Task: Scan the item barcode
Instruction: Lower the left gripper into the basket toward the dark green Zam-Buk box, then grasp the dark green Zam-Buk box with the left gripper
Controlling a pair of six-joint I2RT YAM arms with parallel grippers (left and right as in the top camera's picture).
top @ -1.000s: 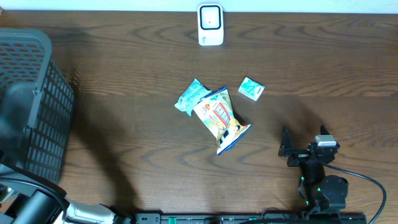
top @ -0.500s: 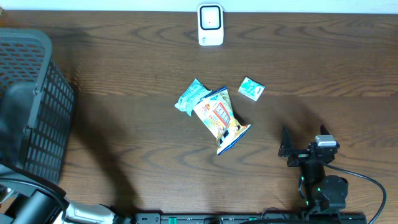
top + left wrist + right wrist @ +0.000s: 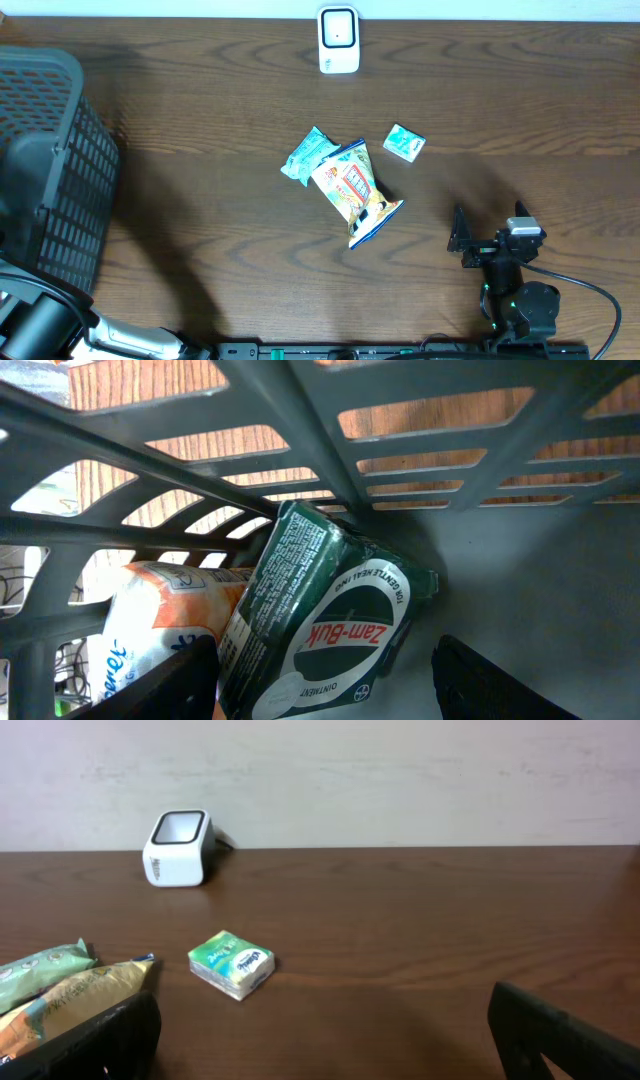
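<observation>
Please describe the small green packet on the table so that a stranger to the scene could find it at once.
Find the white scanner at the far edge of the table. Nearer the robot, a yellow snack bag and a teal bag overlap; the green packet lies right of them. It alone is squarish and touches nothing.

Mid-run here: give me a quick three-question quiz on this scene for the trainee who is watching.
1. True or false: the white box-shaped barcode scanner stands at the far edge of the brown wooden table.
2. Where does the dark green Zam-Buk ointment packet lie? A) on the table top B) inside the dark grey slotted plastic basket C) on top of the scanner
3. Fill in: the jaws of the right hand stand ___, with nothing between them.
Key: 1 true; 2 B; 3 open.
</observation>
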